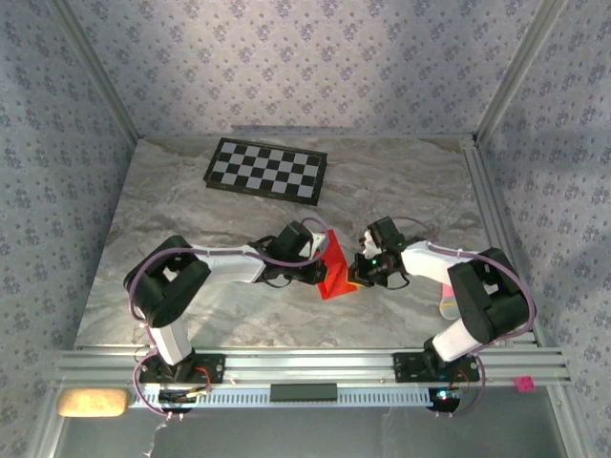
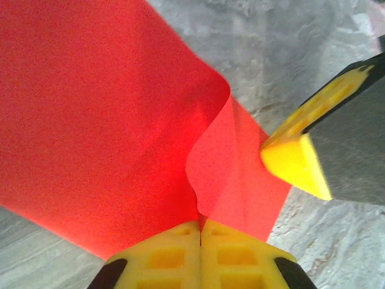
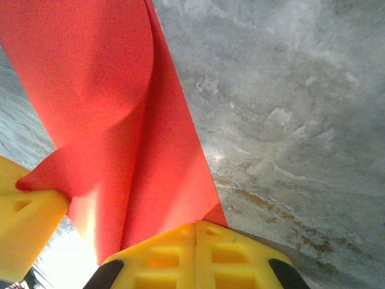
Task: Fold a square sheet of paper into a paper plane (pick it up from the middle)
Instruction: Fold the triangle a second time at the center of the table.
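Observation:
The square sheet of paper is bright red and lies partly curled between the two arms, on the middle of the marble table. My left gripper pinches its left edge. In the left wrist view the yellow jaws are shut, with the red sheet rising from between them in a curved fold. My right gripper holds the opposite edge. Its jaws are shut on a corner of the sheet. The other arm's yellow fingertip shows at the right of the left wrist view.
A black-and-white checkerboard lies flat at the back of the marble table. A metal rail runs along the near edge, carrying both arm bases. Patterned walls enclose the table on three sides.

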Available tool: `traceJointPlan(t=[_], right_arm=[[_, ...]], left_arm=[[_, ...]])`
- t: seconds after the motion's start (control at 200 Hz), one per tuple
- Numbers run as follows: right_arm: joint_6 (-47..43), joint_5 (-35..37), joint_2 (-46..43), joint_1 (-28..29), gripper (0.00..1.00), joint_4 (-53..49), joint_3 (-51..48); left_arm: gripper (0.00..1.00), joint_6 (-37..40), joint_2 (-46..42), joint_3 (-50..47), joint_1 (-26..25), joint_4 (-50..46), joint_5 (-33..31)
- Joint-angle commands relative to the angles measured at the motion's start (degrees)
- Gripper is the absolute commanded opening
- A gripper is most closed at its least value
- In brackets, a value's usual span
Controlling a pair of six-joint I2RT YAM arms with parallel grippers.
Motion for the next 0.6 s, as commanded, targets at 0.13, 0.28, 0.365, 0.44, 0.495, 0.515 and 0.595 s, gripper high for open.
traceJointPlan(t=[0.13, 0.28, 0.365, 0.44, 0.495, 0.515, 0.595], right_arm=[[-0.6, 3.3, 1.9, 0.8, 0.02, -3.9, 0.3], [-0.6, 3.3, 1.9, 1.0, 0.02, -4.1, 0.4], [-0.7, 3.4, 1.8, 1.0, 0.02, -4.2, 0.4], [-0.6, 3.6, 1.9, 0.9, 0.02, -4.2, 0.4], [-0.6, 3.6, 1.9, 1.0, 0.02, -4.1, 0.4], [-0.6, 3.6, 1.9, 1.0, 0.02, -4.2, 0.4], [-0.5, 3.6, 2.1, 1.1, 0.02, -4.2, 0.5]], left_arm=[[0.00, 2.4, 1.4, 2.7, 0.3, -3.5, -2.6], [0.00, 2.7, 1.1, 2.6, 0.3, -4.2, -4.5], [0.00, 2.9, 1.1, 2.8, 0.3, -4.6, -4.8], [0.00, 3.0, 1.2, 2.8, 0.3, -5.0, -5.0], [0.00, 3.0, 1.1, 2.5, 0.3, -4.8, -5.2], [0.00, 3.0, 1.1, 2.6, 0.3, -4.8, -5.3], [0.01, 2.9, 1.1, 2.6, 0.3, -4.7, -5.6]])
